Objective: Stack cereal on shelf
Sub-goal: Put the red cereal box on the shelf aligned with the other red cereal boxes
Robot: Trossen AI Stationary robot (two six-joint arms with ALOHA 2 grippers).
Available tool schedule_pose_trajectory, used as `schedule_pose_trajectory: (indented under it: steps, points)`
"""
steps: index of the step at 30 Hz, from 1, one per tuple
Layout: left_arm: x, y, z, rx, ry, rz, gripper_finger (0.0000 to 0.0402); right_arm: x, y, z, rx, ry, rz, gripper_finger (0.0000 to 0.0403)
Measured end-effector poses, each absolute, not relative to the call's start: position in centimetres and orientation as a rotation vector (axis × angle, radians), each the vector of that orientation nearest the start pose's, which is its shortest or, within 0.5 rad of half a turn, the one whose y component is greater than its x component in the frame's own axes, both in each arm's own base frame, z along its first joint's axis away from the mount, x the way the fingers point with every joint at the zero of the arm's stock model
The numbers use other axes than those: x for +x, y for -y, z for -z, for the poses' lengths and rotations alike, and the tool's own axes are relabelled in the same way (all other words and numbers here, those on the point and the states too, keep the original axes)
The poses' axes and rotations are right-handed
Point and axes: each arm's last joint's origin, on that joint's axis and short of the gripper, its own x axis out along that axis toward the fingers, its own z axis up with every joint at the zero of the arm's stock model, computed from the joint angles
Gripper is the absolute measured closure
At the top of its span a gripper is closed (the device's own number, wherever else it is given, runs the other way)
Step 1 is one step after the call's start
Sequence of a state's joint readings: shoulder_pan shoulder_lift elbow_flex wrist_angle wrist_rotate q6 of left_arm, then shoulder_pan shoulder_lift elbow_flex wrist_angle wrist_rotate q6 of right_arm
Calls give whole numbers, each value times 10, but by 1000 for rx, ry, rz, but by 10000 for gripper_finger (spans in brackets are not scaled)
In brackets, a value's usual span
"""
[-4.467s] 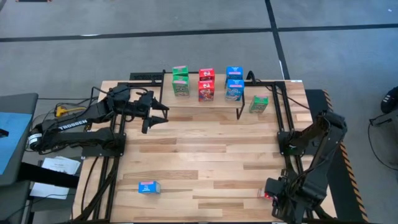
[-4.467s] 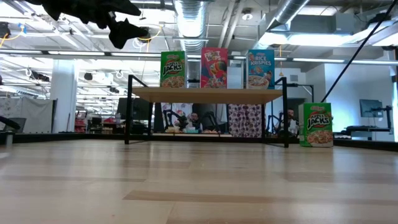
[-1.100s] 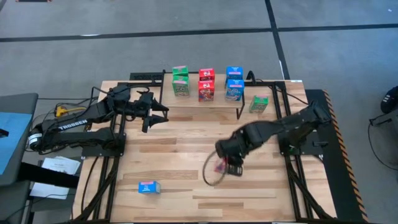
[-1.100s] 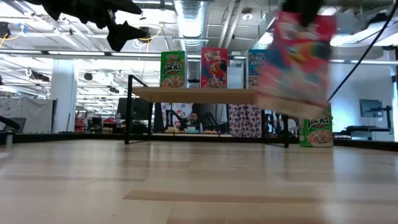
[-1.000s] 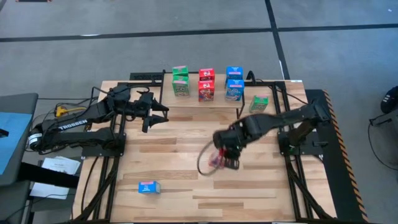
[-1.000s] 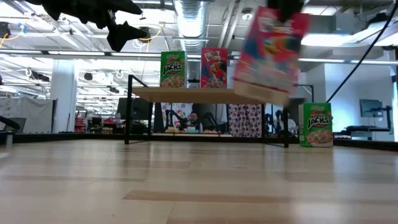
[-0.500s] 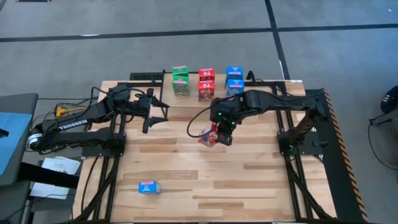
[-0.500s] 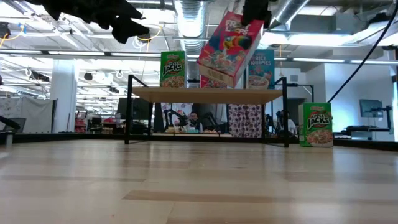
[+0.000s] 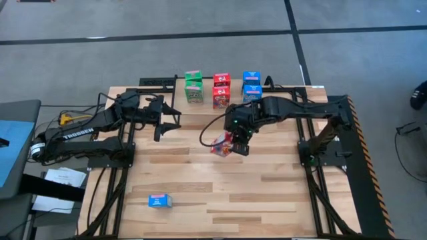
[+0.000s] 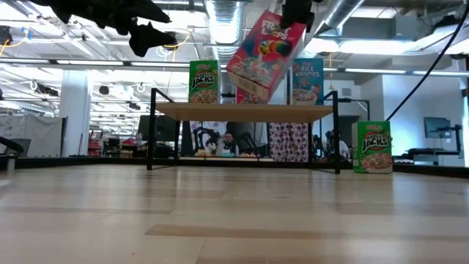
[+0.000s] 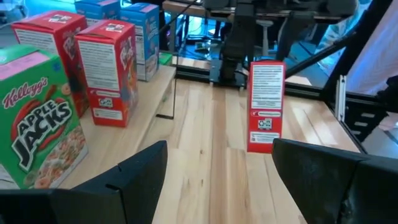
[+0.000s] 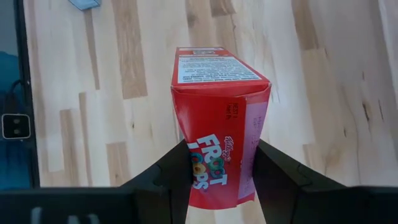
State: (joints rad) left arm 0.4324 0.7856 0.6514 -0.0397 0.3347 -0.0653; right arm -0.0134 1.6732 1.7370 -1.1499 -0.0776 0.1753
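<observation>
the right tool [image 12: 217,163] grips a red cereal box [image 9: 225,145], tilted, above the desk [image 9: 200,180] before the shelf [image 10: 242,111]; the left tool [image 9: 168,124] hangs open.

3 green boxes [image 9: 193,95], 3 red boxes [image 9: 221,95], 3 blue boxes [image 9: 251,93], 1 shelf [image 10: 242,111], 2 arms [image 9: 87,127].

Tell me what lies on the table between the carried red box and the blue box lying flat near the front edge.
Nothing: in the high view, only bare tabletop separates the red box in the right gripper from the blue box.
</observation>
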Motion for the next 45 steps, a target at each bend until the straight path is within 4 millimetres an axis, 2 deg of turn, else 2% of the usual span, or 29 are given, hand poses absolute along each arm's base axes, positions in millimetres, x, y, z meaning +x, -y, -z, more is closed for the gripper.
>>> schedule_pose_trajectory:
  steps: [6,15,23,28,33,38,45]
  points:
    - [166,-64,-300,-71,-164,-24,123,333,2,-357,206,-1079,36,234]
    - [170,-65,-292,-108,-224,9,109,334,3,-357,164,-1077,12,232]
    - [192,-75,-285,-177,-193,18,75,338,12,-359,125,-1018,3,232]
    - [207,-82,-282,-268,-149,-14,72,340,22,-361,145,-989,31,232]
    - [216,-85,-275,-321,-180,-11,71,340,28,-361,173,-982,57,232]
    - [226,-80,-272,-322,-167,26,71,340,30,-362,238,-973,92,232]
    - [235,-69,-277,-284,-136,43,71,340,30,-379,238,-914,85,232]
